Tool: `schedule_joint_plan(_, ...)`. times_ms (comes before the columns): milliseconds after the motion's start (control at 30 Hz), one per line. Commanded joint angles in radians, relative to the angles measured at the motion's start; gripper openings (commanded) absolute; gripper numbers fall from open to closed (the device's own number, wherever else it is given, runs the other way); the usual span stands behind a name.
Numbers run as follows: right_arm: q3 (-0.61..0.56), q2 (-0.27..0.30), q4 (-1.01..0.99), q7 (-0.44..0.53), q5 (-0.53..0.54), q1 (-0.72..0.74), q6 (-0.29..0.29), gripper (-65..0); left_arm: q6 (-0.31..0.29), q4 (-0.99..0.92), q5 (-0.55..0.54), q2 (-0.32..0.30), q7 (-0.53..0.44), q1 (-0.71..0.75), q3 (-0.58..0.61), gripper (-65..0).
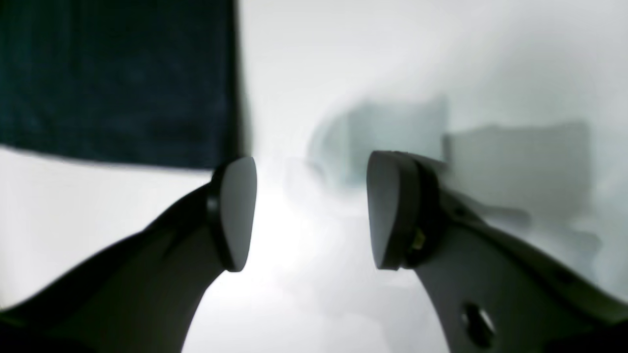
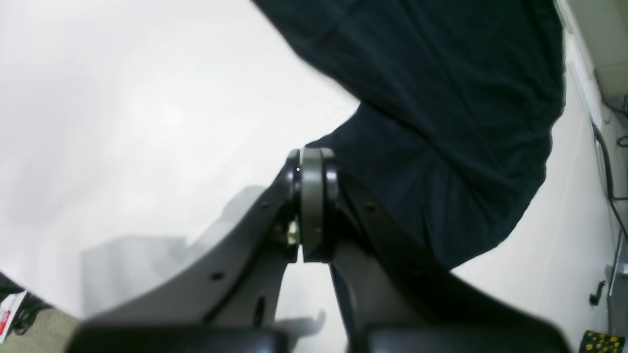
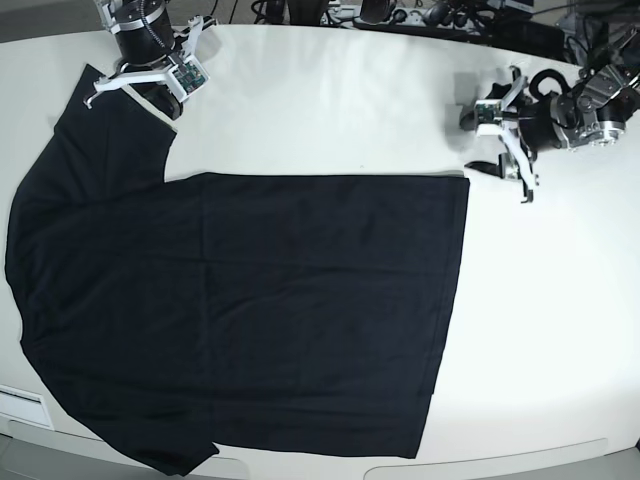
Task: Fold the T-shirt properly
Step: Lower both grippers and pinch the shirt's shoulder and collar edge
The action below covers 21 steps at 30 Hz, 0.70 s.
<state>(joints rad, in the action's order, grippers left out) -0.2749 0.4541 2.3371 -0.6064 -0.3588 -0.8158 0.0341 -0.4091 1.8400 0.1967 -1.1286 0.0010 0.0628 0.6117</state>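
Note:
The black T-shirt [image 3: 250, 310] lies spread flat on the white table [image 3: 330, 110], collar end to the left and hem to the right. My right gripper [image 3: 160, 98] is at the far sleeve at the top left. In the right wrist view its jaws [image 2: 311, 162] are pressed together at the edge of the sleeve [image 2: 431, 127]. My left gripper [image 3: 505, 172] hovers over bare table just beyond the far hem corner. In the left wrist view it [image 1: 314, 211] is open and empty, with the shirt's corner [image 1: 117, 78] up to its left.
Cables and dark equipment [image 3: 400, 15] run along the table's far edge. The table's front edge [image 3: 450, 470] lies just below the shirt. In the right wrist view, floor and cables [image 2: 608, 162] show past the table's side.

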Motion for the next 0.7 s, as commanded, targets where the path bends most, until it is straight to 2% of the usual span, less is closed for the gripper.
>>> schedule_joint_plan(0, 0.002, 0.008, 0.019, 0.010, -0.008, -0.005, -0.009, -65.0, 0.013, -0.019, 0.025, -0.006, 0.021, -0.048, 0.046, -28.1)
schedule_joint_plan(167, 0.002, 0.006, 0.019, 0.008, -0.016, -0.020, -0.009, -65.0, 0.028, -0.098, 0.043, 0.058, 0.022, -0.242, 0.255, -28.1)
schedule_joint_plan(367, 0.029, 0.006, 0.019, 0.007, -0.042, -0.037, -0.008, -65.0, 0.028, -0.180, 0.061, 0.133, 0.026, -0.374, 0.386, -28.3)
schedule_joint_plan(433, 0.068, 0.006, 0.019, 0.008, -0.038, -0.042, -0.008, -64.0, 0.029, -0.205, 0.057, 0.159, 0.037, -0.402, 0.408, -35.3)
schedule_joint_plan(467, 0.094, 0.006, 0.019, 0.008, -0.038, -0.047, -0.008, -59.8, 0.028, -0.217, 0.055, 0.170, 0.044, -0.410, 0.412, -43.5)
schedule_joint_plan(533, 0.158, 0.006, 0.019, 0.013, -0.038, -0.057, -0.007, -50.2, 0.034, -0.232, 0.048, 0.187, 0.061, -0.415, 0.413, -64.6)
schedule_joint_plan(600, 0.227, 0.006, 0.019, 0.013, -0.023, -0.057, -0.008, -39.4, 0.052, -0.237, 0.029, 0.193, 0.078, -0.415, 0.413, -65.0)
schedule_joint_plan(667, 0.301, 0.010, 0.019, 0.047, 0.053, -0.057, -0.008, -31.2, 0.055, -0.237, 0.021, 0.198, 0.105, -0.415, 0.413, -65.0)
